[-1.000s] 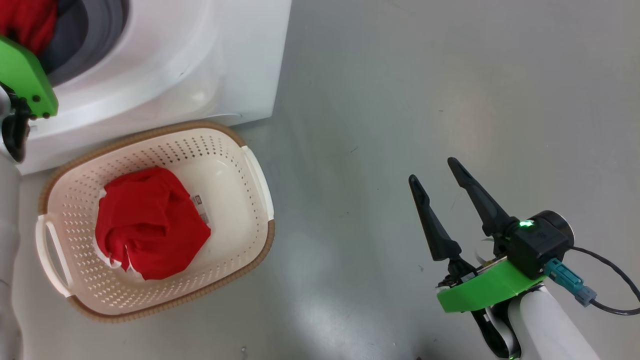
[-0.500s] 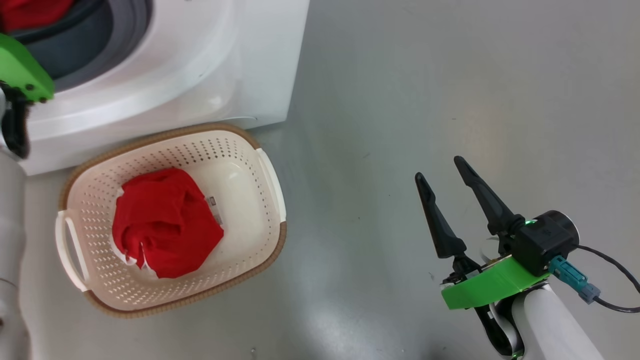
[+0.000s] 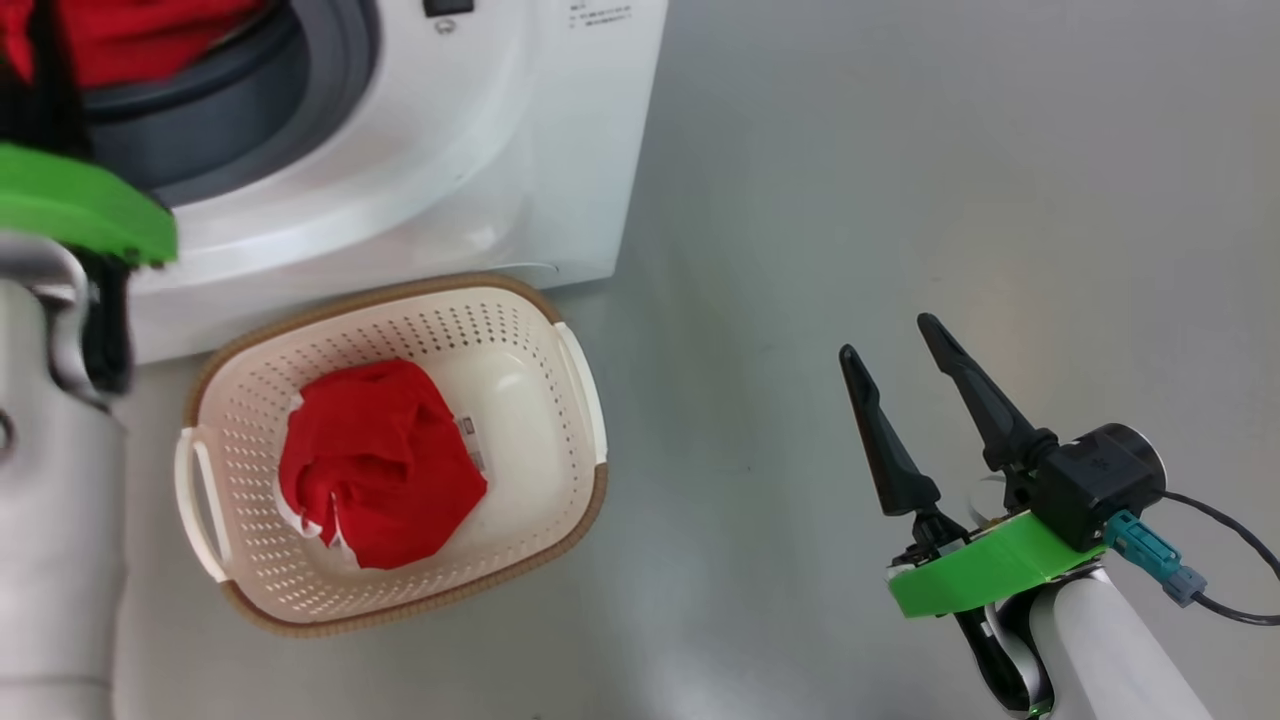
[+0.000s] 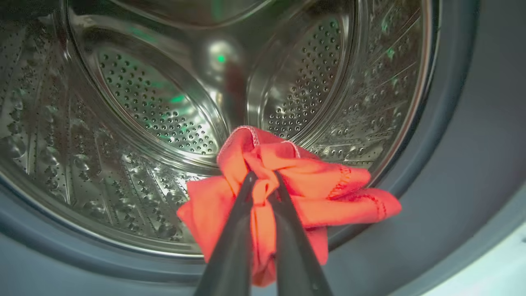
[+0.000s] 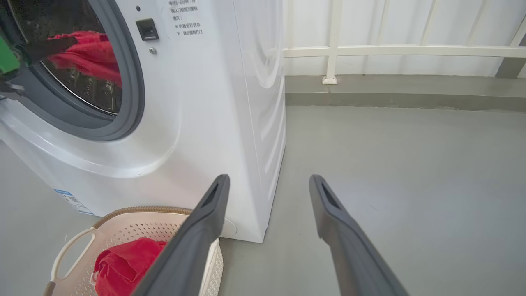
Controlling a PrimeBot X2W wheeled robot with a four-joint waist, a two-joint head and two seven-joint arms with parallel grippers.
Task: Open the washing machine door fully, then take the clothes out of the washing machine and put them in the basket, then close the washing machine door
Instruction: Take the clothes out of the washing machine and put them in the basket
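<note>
head cam has shifted: washer [image 3: 450,150] & basket [image 3: 500,320] now sit further right in view. left gripper [image 4: 263,176] pinches red clothes [image 4: 312,181] at drum [image 4: 144,102] mouth; another red piece [image 3: 380,470] lies in basket. right gripper [image 3: 888,335] fingers spread, over floor [image 3: 900,150].

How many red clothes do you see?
2. One red garment lies in the basket; the other garment is pinched by the left gripper at the washing machine's drum mouth. Folds could hide more.

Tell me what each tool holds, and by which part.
The left tool is shut on a red garment, pinching a bunched fold near its middle. The right tool is open, holding nothing.
</note>
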